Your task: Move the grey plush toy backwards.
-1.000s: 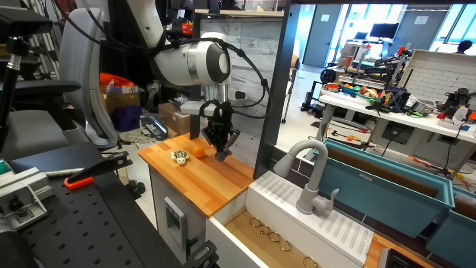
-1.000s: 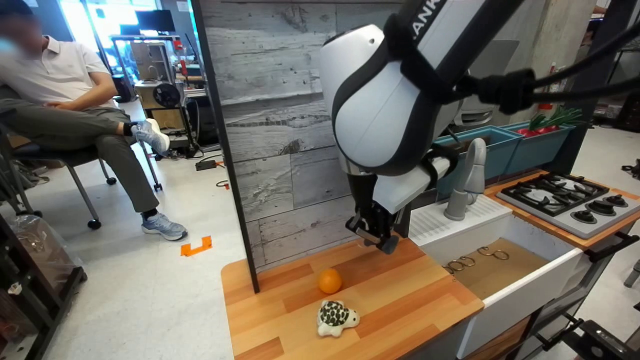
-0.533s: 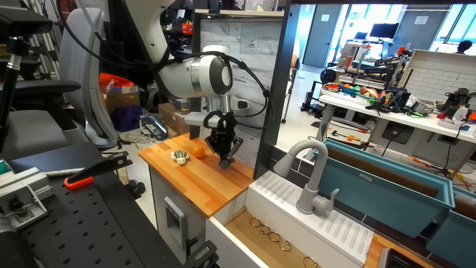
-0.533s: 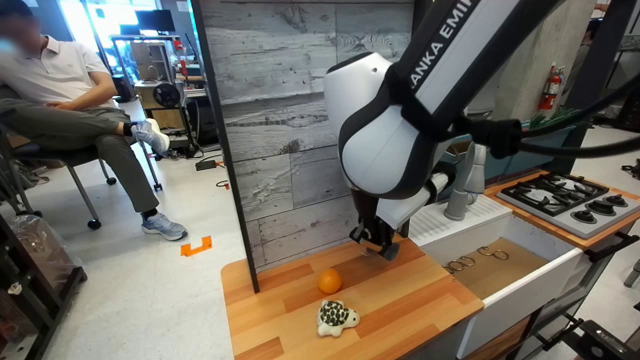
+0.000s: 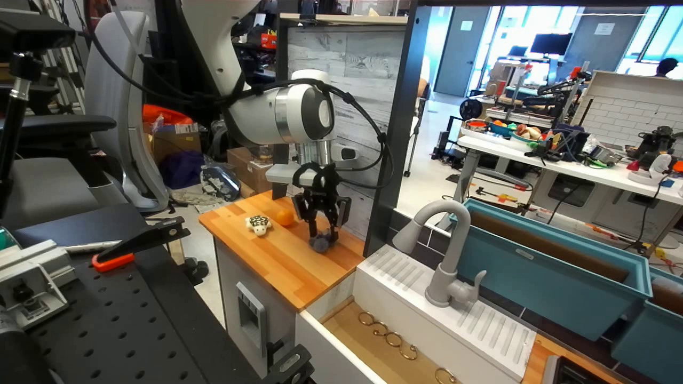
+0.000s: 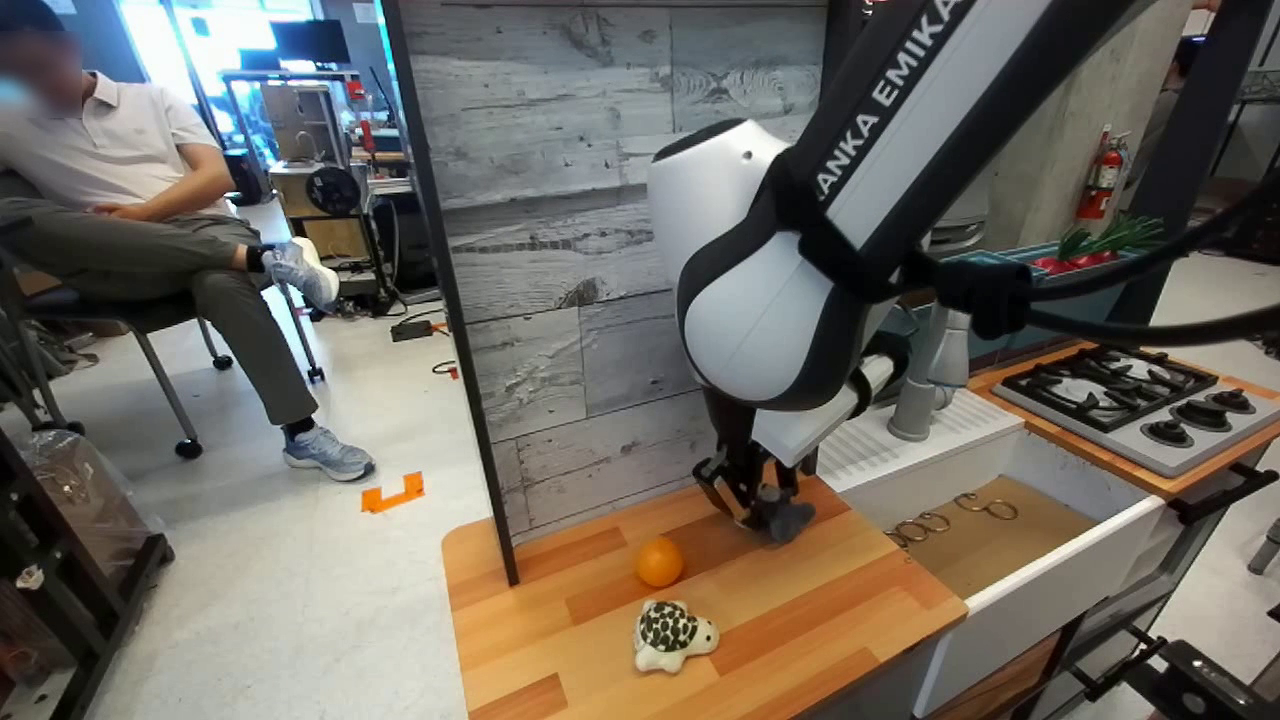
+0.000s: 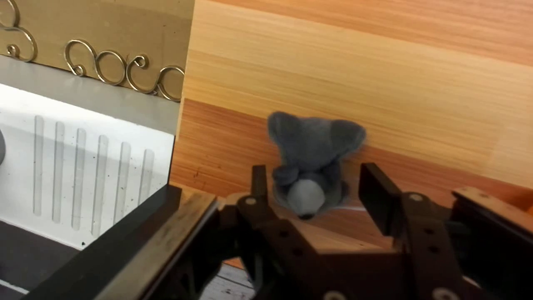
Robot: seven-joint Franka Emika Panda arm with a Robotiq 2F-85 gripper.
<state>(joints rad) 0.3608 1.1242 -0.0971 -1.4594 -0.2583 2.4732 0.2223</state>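
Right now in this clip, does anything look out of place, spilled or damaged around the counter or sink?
Mildly odd: curled metal pieces lie in the sink, which seems an unlikely spot for decorative-looking wire. Small dark marks on the wooden counter near the sink may be wear. I see no spill.

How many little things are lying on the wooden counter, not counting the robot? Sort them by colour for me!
Grey: 1, the plush toy
Orange: 1, the ball or fruit
Black and white: 1, the turtle
Total: 3
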